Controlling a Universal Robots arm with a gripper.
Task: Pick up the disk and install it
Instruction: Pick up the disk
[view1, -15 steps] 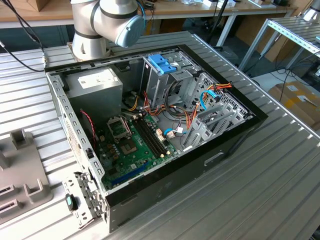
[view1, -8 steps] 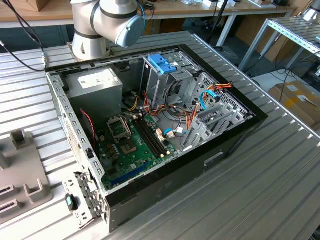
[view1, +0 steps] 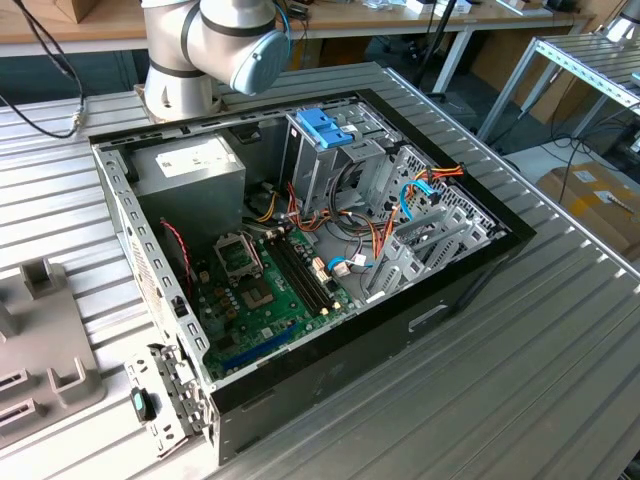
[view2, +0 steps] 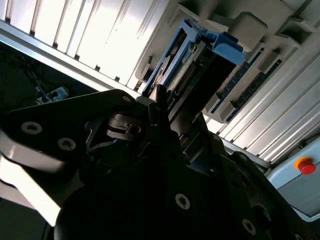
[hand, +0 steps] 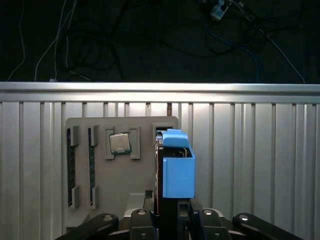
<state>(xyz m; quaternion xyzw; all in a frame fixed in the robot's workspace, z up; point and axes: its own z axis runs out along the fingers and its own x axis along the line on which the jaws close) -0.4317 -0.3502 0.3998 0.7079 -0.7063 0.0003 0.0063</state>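
First wrist view — pick-up step, seemingly: gripper close against the disk, on edge in a slot of the grey tray. Cannot tell whether clamped or loose. Likely calls for firm hold, straight lift — no tilt.
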